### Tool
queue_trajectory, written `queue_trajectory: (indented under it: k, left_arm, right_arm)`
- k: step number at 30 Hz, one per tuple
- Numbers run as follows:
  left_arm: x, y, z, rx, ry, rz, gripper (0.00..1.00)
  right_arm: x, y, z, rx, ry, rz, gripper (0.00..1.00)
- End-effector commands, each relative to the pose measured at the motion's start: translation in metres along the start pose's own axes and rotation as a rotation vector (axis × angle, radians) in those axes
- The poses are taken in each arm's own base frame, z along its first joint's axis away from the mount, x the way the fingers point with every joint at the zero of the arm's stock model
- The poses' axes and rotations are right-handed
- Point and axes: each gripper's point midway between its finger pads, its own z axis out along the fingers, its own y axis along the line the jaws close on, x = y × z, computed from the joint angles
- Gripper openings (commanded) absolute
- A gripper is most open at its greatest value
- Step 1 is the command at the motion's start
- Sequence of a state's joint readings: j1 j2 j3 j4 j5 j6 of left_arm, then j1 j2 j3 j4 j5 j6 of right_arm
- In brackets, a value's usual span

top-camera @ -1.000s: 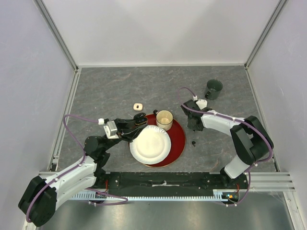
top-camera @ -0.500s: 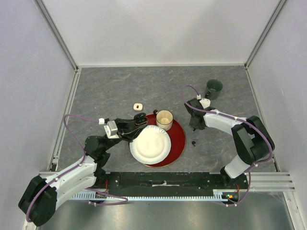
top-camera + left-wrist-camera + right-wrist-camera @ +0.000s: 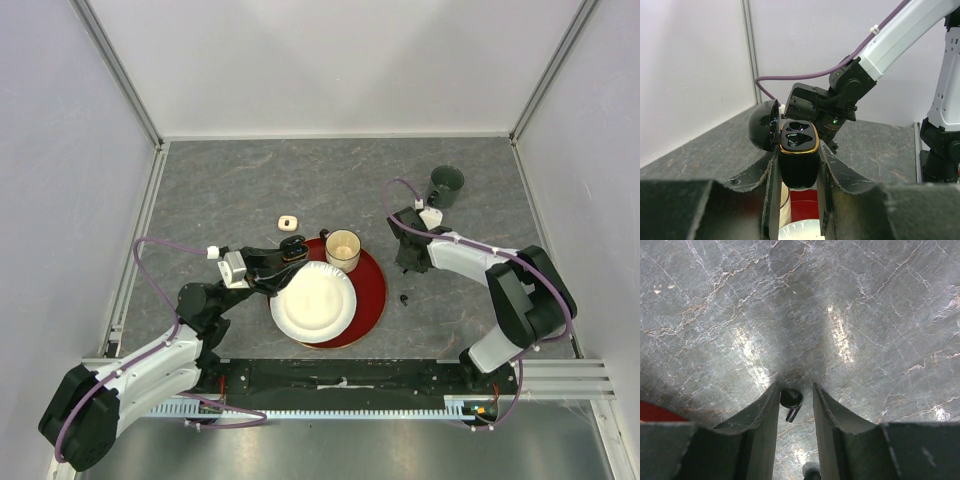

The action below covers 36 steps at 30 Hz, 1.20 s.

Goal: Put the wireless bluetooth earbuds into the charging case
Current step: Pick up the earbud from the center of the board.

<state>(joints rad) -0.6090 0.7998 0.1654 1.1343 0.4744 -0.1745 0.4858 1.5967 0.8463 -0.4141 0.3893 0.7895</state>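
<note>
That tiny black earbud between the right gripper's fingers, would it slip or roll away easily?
Probably. The black earbud looks glossy and rounded, so it may slip between the fingers. Its short stem should stop it rolling far. Being so small, it likely weighs almost nothing.
</note>
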Motion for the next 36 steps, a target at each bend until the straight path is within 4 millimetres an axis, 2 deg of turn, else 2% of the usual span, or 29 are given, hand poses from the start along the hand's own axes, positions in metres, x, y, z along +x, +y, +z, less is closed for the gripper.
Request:
queue_trajectory:
  k: [1,14,22,27,31,36]
  left_arm:
    - [-0.022,-0.001,0.007,0.017,-0.062,0.047,0.02]
    - [-0.02,0.0,0.007,0.012,-0.057,0.041,0.02]
    - [-0.019,0.0,0.008,0.011,-0.053,0.037,0.02]
    - [-0.017,0.001,0.009,0.01,-0.047,0.034,0.02]
    - [-0.017,0.002,0.011,0.011,-0.044,0.031,0.02]
    - [-0.015,0.004,0.014,0.007,-0.036,0.025,0.02]
  right_arm:
    - [0.02,-0.006,-0.003,-0.008,0.077,0.008,0.39]
    - [0.026,-0.007,0.003,0.001,0.089,0.014,0.31]
    - [0.013,0.001,-0.003,-0.046,0.047,-0.014,0.17]
    - [-0.016,0.015,-0.027,-0.137,-0.062,-0.05,0.03]
    - [-0.043,0.03,-0.055,-0.228,-0.18,-0.067,0.0]
    - [-0.074,0.05,-0.103,-0.355,-0.346,-0.116,0.0]
